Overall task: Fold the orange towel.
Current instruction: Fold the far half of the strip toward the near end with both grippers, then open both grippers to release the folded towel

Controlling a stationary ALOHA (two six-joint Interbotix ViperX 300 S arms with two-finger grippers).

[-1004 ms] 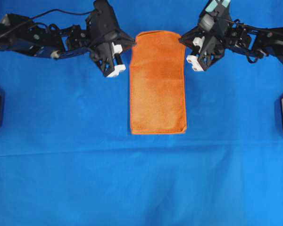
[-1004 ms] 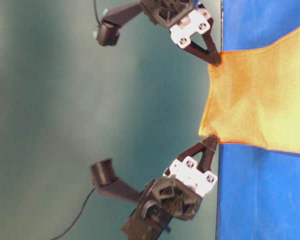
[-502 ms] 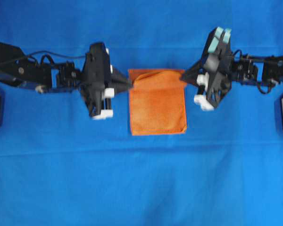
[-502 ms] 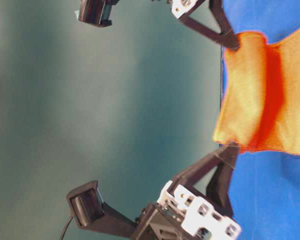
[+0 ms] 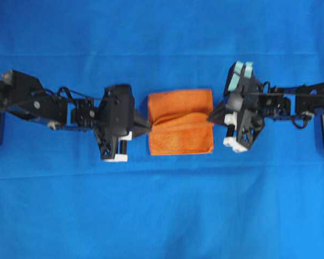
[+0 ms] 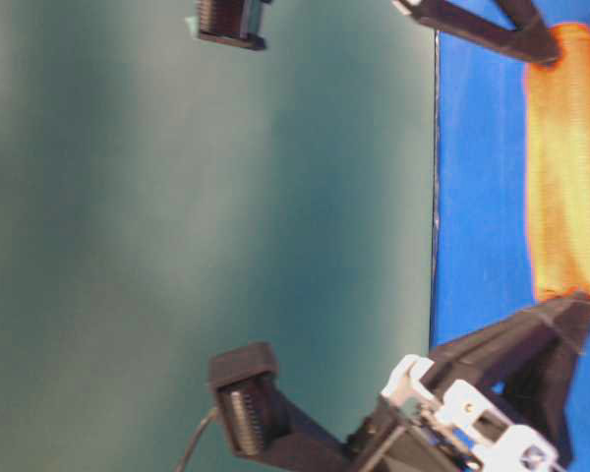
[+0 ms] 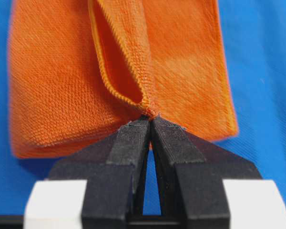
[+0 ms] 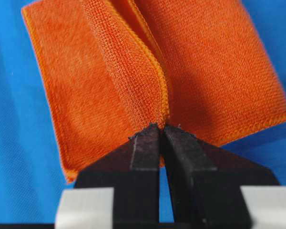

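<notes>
Left gripper [image 7: 150,125] clamped on a corner of the orange towel [image 7: 62,86]; jaws pressed together on the hem, cloth fanning away directly ahead of the tips. Right gripper [image 8: 161,132] likewise pinching the opposite corner, towel spread just beyond its jaws.

Since a second ago: far edge carried toward the near edge, long strip shortened to about half, upper layer now draped over the lower between both claws. Judged: second fold nearly laid; held edge not yet flat, corners not released.

Around: blue table cover [image 5: 162,216] only. Nothing seen obstructing either claw. Slight bulge along the fold; possible misalignment on release.
</notes>
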